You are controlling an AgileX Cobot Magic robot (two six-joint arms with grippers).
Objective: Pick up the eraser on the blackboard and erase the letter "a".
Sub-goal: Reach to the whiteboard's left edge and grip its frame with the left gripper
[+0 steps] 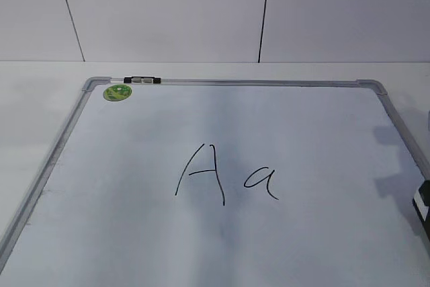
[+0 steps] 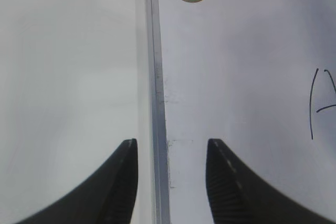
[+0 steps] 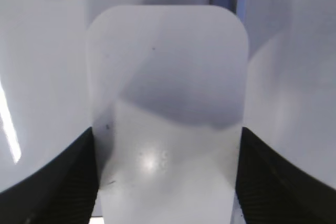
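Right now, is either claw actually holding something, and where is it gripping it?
The right gripper has its fingers against the two long sides of the eraser, apparently gripping it. The left gripper is open and holds nothing.

The table point(image 1: 40, 99) is white and smooth. A big whiteboard point(image 1: 302, 247) lies flat on it and covers most of it. The board has a thin silver frame and grey corners. Bare table shows along the left side of the board and behind its far edge. In the left wrist view, the table is the plain white part left of the frame. Behind the table stands a white wall point(image 1: 168, 11) with thin dark lines running down it. At the right edge of the board sits something black and white, mostly cut off.
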